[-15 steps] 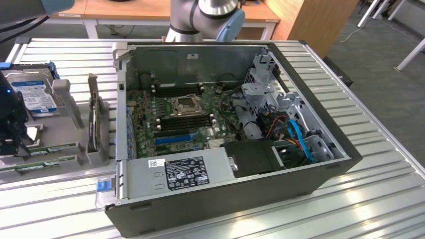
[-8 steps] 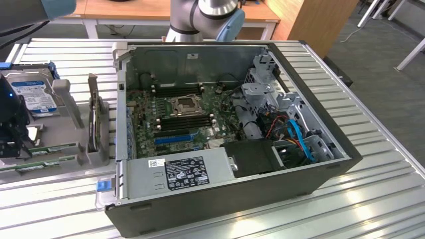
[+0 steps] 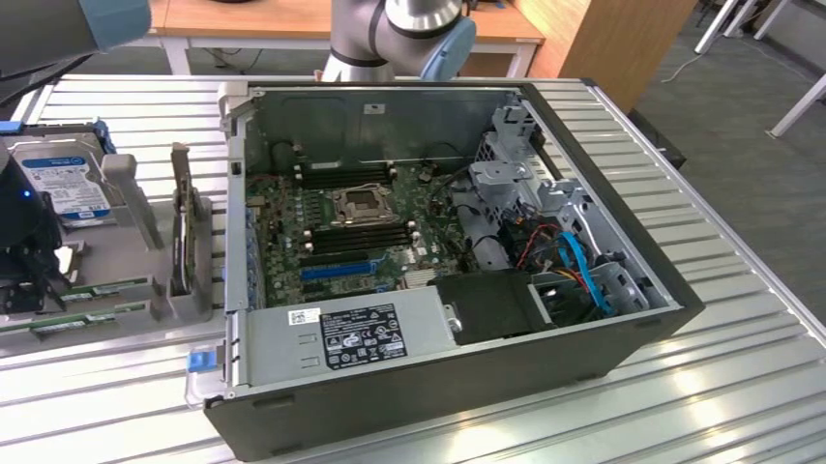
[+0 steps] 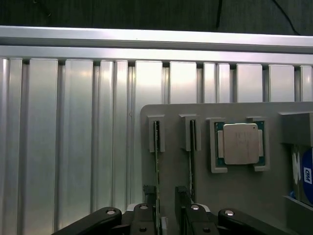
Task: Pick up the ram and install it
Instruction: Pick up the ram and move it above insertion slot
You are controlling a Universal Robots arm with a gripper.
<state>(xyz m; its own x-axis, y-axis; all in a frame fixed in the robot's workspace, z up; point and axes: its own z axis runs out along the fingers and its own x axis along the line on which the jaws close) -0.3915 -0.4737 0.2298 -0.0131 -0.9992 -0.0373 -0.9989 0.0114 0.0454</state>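
Ram (image 4: 156,161) stood edge-up in its holder (image 4: 244,196) between the partly open, empty end effector's (image 4: 166,203) jaws; centring before closing seemed wise.

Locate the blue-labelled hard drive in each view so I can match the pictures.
Exterior view: the hard drive sits in the grey tray at the exterior view's left, beside the open computer case.
Wrist view: a strip of its blue label is cut off by the frame edge, just beyond the processor.
Shared landmark: the grey tray, which holds the drive in both.
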